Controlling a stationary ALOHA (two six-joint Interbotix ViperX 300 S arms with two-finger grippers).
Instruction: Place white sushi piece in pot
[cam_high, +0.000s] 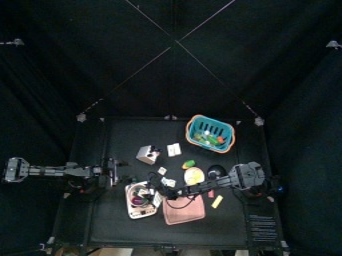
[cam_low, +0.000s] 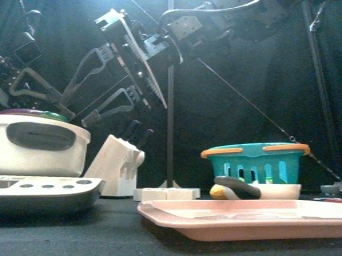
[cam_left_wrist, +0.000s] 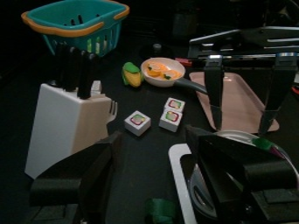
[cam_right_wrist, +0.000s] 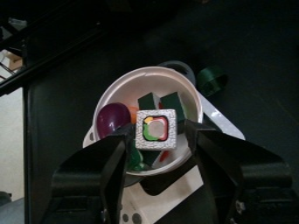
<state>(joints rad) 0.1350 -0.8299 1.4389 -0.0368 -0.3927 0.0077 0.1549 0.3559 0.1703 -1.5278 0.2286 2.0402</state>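
The right gripper (cam_right_wrist: 155, 149) is open above a white square sushi piece (cam_right_wrist: 155, 129) in the small white pot (cam_right_wrist: 122, 87), where a purple rounded item (cam_right_wrist: 114, 116) and a green piece (cam_right_wrist: 167, 101) already crowd the inside. The left gripper (cam_left_wrist: 149, 171) hangs open near the pot. Beyond the pot stand a white knife block (cam_left_wrist: 65, 118), five more sushi pieces (cam_left_wrist: 156, 118), a flat pink board (cam_left_wrist: 230, 96) and a teal slatted basket (cam_left_wrist: 77, 22).

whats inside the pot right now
In the pot, a purple item and a green piece show. The white sushi piece, also in the pot, covers the pot's middle.
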